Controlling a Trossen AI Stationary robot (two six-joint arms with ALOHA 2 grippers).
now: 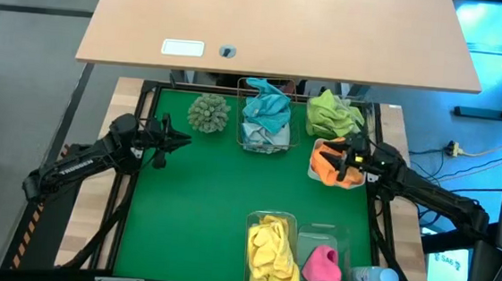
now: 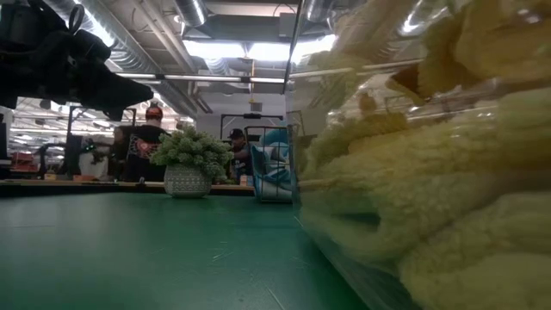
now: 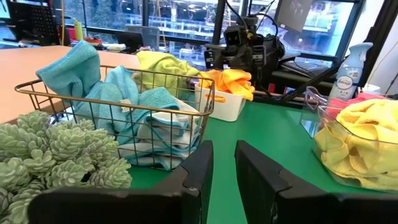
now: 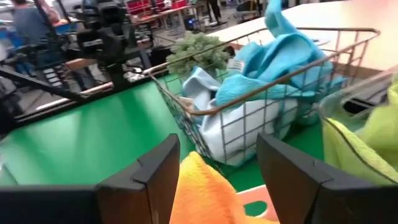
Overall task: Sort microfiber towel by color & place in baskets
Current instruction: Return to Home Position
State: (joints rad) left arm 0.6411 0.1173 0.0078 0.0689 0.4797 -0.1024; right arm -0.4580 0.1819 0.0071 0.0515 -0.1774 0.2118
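**First voice:** How do the jaws stand?

**Second voice:** The left jaws are parted by a narrow gap and hold nothing. They hang over the green counter, just beside the shaggy ball. The right jaws are about half open and empty, hovering above the orange towel in its white tray.

**First voice:** Where are the other towels?

**Second voice:** All are in containers. The blue towels fill the wire basket at the far edge, and the green towels are heaped next to it. The yellow towels are in a clear tub at the near edge, with the pink towel beside them.

**First voice:** How would they handle?

**Second voice:** Probably light, soft and floppy. They look grippy rather than slick, and would sag when lifted. A raised fold at the top of a heap seems the best place to pinch. The wire mesh could snag the cloth.

**First voice:** Which way do they point?

**Second voice:** Most are crumpled, with no clear long axis. The yellow heap runs along its tub, from far to near. One blue corner points upward.
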